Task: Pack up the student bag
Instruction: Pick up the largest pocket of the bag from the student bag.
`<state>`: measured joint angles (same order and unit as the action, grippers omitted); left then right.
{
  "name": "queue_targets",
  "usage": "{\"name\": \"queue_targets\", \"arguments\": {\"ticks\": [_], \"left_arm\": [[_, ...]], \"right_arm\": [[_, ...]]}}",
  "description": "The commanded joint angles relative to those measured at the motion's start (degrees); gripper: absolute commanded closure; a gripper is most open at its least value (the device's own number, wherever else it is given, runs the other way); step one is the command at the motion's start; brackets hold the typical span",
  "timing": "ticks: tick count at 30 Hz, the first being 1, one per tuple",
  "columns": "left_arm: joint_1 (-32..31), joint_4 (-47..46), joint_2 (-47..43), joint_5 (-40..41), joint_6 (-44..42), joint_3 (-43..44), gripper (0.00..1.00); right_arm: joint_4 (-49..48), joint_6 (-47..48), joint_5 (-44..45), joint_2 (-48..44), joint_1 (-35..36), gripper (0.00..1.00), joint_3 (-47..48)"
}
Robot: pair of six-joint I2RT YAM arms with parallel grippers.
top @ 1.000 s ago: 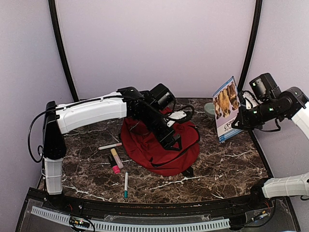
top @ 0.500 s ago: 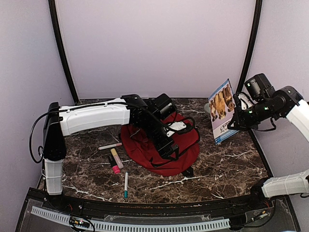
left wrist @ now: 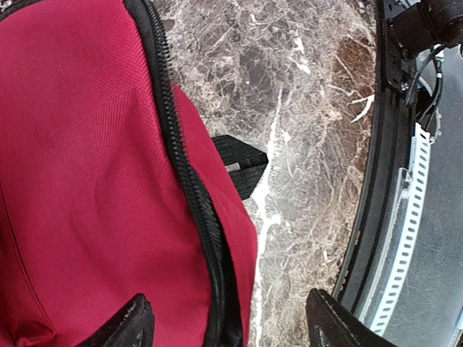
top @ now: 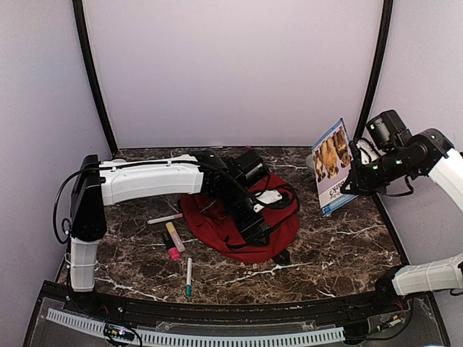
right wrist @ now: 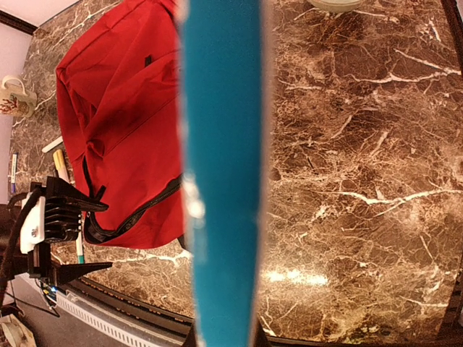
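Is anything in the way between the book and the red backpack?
Nothing visible lies on the table between the book and the red backpack. But the left arm stretches across the backpack, its fingers open over the zipper.

Left claw (left wrist: pixel 230 322) farther down student bag (left wrist: pixel 87 159)

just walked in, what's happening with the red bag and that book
Two robot arms are packing the student bag, which lies on the marble table. The left gripper hangs open over the bag, fingers either side of its zipper, gripping nothing. The right gripper is shut on a book with dogs on its cover, held upright to the bag's right. Highlighters and pens lie left of the bag, not yet packed.
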<state>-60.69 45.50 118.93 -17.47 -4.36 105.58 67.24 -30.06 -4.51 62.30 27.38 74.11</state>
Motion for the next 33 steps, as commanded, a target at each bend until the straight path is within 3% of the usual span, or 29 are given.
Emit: {"name": "queue_targets", "arguments": {"ticks": [1,17,29,33], "left_arm": [[-0.4,-0.88,1.35,1.51,-0.35,0.13,0.26],[0.8,-3.13,1.99,7.35,0.41,5.58,0.4],[0.64,-2.87,7.71,2.23,-1.46,7.33,0.45],[0.39,-2.33,9.61,4.44,-1.26,7.1,0.52]], "right_arm": [[-2.61,0.61,0.12,-0.46,0.19,1.0,1.07],[-3.81,-0.73,-1.0,-2.34,0.21,1.0,0.05],[-4.02,-0.96,-1.55,-2.14,0.22,1.0,0.77],[-3.55,-1.32,-1.93,-2.17,0.21,1.0,0.91]]}}
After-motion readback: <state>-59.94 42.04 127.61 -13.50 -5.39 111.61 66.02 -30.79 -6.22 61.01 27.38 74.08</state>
